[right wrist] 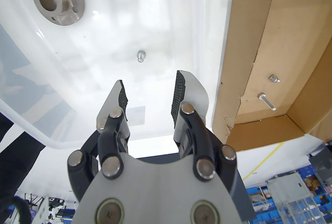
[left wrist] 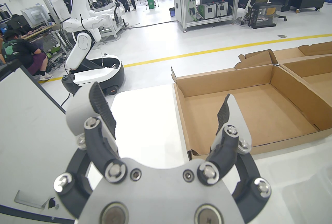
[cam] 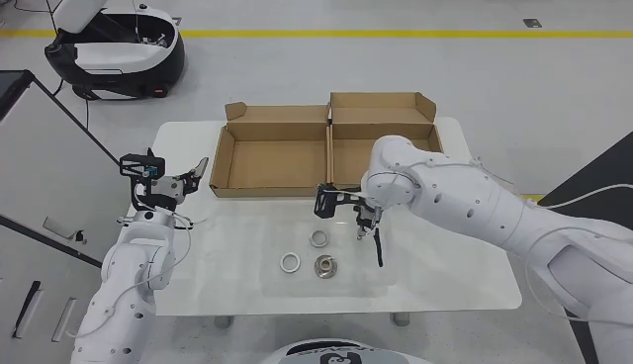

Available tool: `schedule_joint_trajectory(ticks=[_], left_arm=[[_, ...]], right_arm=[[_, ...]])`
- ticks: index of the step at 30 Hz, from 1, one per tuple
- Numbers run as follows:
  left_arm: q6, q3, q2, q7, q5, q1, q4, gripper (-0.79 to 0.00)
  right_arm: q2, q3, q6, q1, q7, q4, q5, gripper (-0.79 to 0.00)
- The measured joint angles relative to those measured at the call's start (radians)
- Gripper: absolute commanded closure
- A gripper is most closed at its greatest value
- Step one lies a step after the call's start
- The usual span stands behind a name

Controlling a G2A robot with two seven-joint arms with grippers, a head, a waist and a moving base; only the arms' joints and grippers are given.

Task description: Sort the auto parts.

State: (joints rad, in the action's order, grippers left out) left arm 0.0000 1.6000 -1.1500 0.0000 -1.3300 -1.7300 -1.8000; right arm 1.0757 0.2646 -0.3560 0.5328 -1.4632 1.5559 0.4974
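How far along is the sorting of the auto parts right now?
Done: two bolts lie in the box by the right arm. In hand: nothing; the right pincer is open near a small bolt in the clear tray. Left: that bolt, two rings and a flange, all in the clear tray.

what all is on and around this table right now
table: one, white, under everything
cardboard boxes: two, brown, side by side, far edge
rings: two, silver, in the clear tray before the boxes
flange: one, grey metal, beside the rings
loose bolt: one, silver, in the clear tray, ahead of the right gripper
boxed bolts: two, silver, inside the box beside the right gripper
other robot: one, white and black, floor beyond the table
left gripper: one, black and silver, open, near the left box
right gripper: one, black and silver, open, above the table
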Motion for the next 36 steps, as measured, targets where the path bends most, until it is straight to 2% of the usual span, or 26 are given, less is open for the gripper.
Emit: schedule_joint_trajectory(ticks=[15,36], left_arm=[[0.000,0.000,0.000,0.000,0.000,0.000,0.000,-0.785],[0.000,0.000,0.000,0.000,0.000,0.000,0.000,-0.785]], right_arm=[[0.023,-0.045,-0.022,0.019,0.021,-0.097,-0.060,-0.342],[0.069,-0.067,-0.048,0.026,0.053,-0.169,-0.027,-0.283]])
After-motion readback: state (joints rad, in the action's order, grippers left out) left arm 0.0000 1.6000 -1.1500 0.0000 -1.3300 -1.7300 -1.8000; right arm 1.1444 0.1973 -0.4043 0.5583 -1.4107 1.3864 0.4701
